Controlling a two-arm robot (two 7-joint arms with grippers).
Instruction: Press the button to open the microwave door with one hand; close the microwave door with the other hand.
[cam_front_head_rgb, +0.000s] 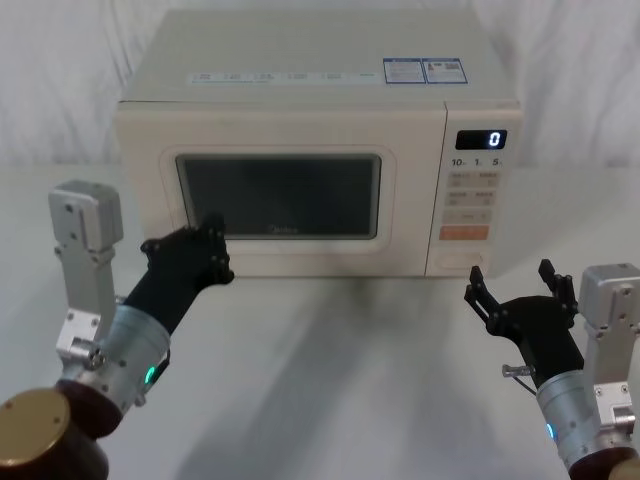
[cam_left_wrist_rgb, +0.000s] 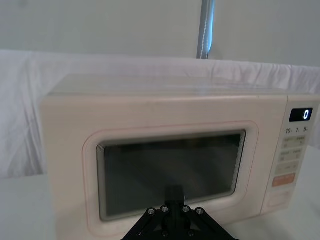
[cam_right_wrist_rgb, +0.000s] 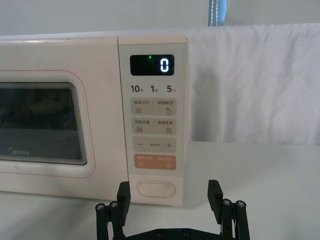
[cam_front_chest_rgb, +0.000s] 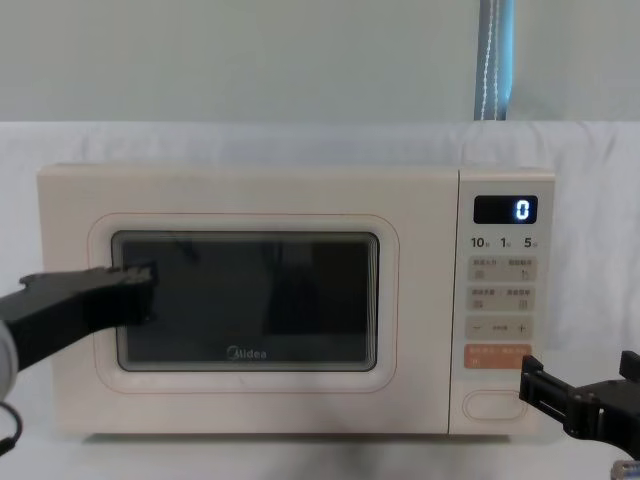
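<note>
Sitting shut on the table, the microwave door (cam_front_head_rgb: 280, 195), cream with a dark window, has the left gripper (cam_front_head_rgb: 205, 250), fingers together, close before it. Lower right, the pill-shaped button (cam_right_wrist_rgb: 156, 189) faces the open right gripper (cam_right_wrist_rgb: 170, 197); spread fingers could straddle it or hit the orange key (cam_right_wrist_rgb: 155, 162).

microwave door (cam_front_chest_rgb: 245, 305) left, button (cam_front_chest_rgb: 493, 404) lower right
</note>
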